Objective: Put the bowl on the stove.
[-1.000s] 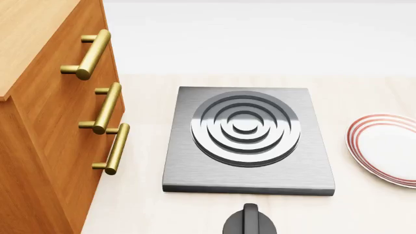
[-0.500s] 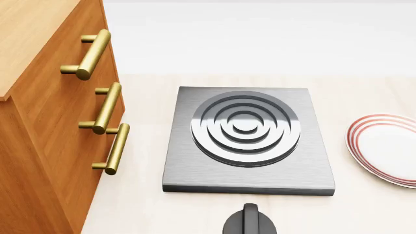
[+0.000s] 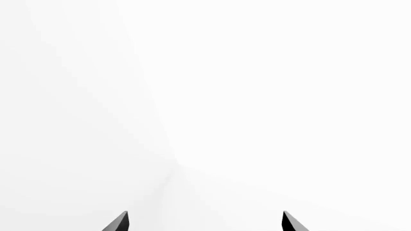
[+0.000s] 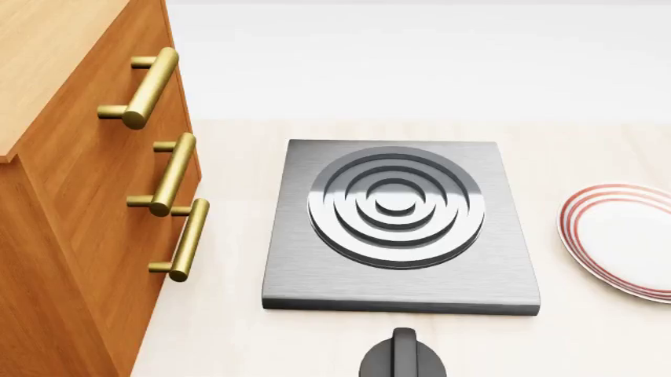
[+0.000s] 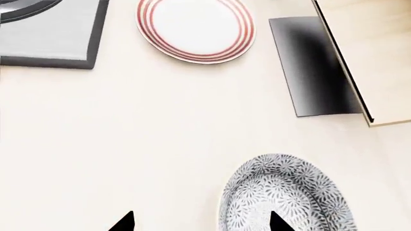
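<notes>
Occupying the left edge of the bench (image 4: 587, 345), the wooden cabinet (image 4: 74, 236) is showing 3 brass handles (image 4: 168, 177). The stove (image 4: 398, 228) is lying flat mid-bench with its burner bare, and the red-ringed plate (image 4: 624, 239) is sitting apart from it toward the right edge. The bowl (image 5: 286, 195) is sitting upright on the bench, outside the head view, on the plate's near side, toward the robot. The right gripper (image 5: 199, 222) is hovering above the bench with its fingertips spread wide and empty; one tip is overlapping the bowl's rim, the bowl lying off-centre of the gap. The right arm is therefore judged nearer. The left gripper (image 3: 204, 221) is facing blank white, tips wide apart, holding nothing.
</notes>
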